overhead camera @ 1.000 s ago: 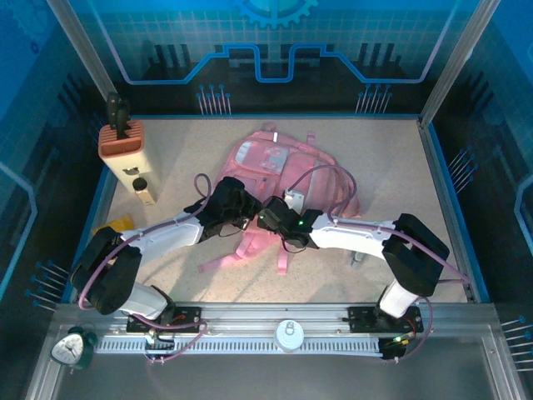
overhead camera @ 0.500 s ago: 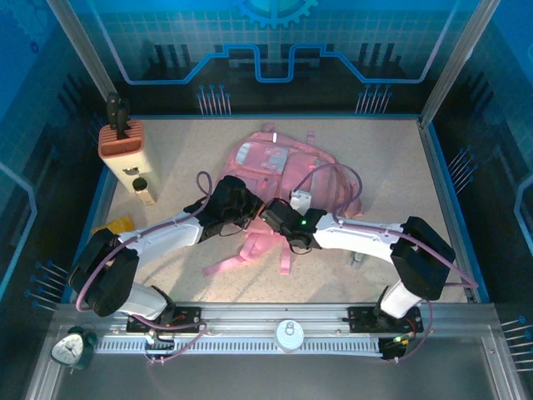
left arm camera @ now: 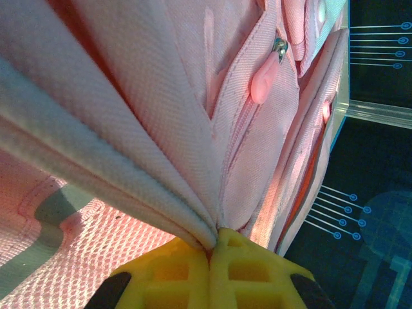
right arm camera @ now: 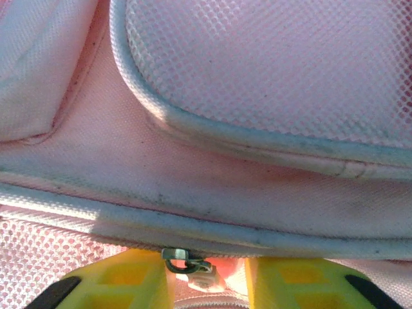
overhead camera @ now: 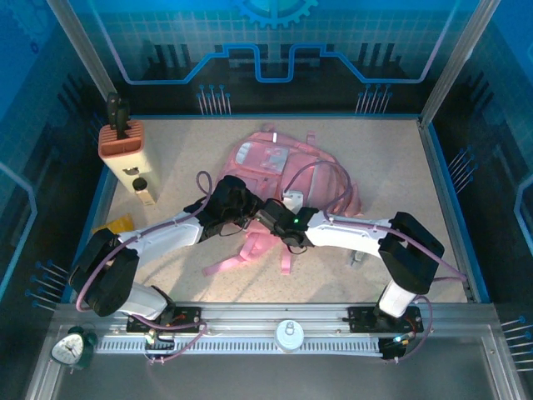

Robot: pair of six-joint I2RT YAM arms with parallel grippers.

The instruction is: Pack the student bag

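The pink student bag point(overhead camera: 287, 162) lies flat mid-table, its straps point(overhead camera: 229, 260) trailing toward the near edge. My left gripper point(overhead camera: 237, 206) is at the bag's near-left edge. In the left wrist view its yellow fingers point(left arm camera: 167, 270) are shut on a fold of the bag's pink fabric point(left arm camera: 154, 174), and a pink zipper pull point(left arm camera: 264, 80) hangs further up. My right gripper point(overhead camera: 271, 218) is beside it at the bag's near edge. In the right wrist view it point(right arm camera: 209, 261) is open, with a metal zipper slider point(right arm camera: 188, 262) between the fingers, close to the left one.
A brown holder block point(overhead camera: 121, 140) with a black tool stands at the far left, a small bottle point(overhead camera: 143, 190) lies just in front of it. A yellow object point(overhead camera: 117, 223) lies by the left arm. A small grey item point(overhead camera: 356, 260) sits under the right arm.
My right gripper shifted a little right along the bag's near edge, then came back left. The left gripper kept its hold and stayed put.
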